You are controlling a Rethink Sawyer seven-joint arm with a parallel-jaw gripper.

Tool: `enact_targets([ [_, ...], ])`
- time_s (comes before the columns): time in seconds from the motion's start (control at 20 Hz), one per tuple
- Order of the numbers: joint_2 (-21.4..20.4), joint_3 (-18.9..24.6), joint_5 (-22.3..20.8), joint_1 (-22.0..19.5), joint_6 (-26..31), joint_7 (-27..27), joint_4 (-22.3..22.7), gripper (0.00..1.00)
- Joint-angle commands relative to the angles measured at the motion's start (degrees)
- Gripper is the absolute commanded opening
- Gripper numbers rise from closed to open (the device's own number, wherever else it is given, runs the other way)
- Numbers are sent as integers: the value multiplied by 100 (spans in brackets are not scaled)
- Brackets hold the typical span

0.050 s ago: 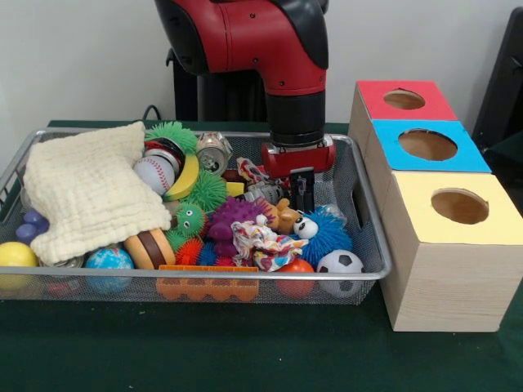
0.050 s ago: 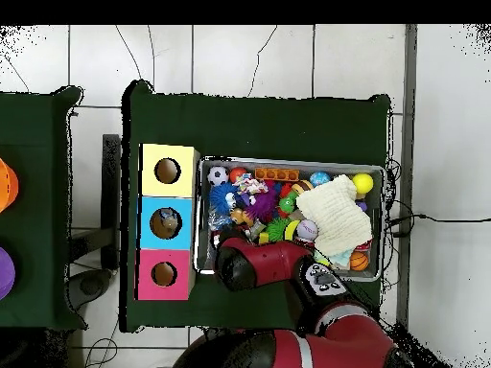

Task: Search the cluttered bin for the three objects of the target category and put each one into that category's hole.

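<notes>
Bin (image 1: 372, 245) clutter packs tight at 6 o'clock of the tool (image 1: 301, 189), its grip unreadable; descending could snag the cloth (image 1: 86, 192) or grab two toys.

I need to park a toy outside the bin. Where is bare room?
Free: the green table in front of the wire bin and the wooden boxes. Crowded: the bin, packed with toys, a cream cloth and the gripper.
</notes>
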Motion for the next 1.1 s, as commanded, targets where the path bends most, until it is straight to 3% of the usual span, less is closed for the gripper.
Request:
enact_targets([
  [0.05,741,122,-34,-171,-48,665,-351,0],
  [0.55,596,47,-1,-122,-12,710,-220,0],
  [1.1,-413,189,253,-116,990,591,400,0],
])
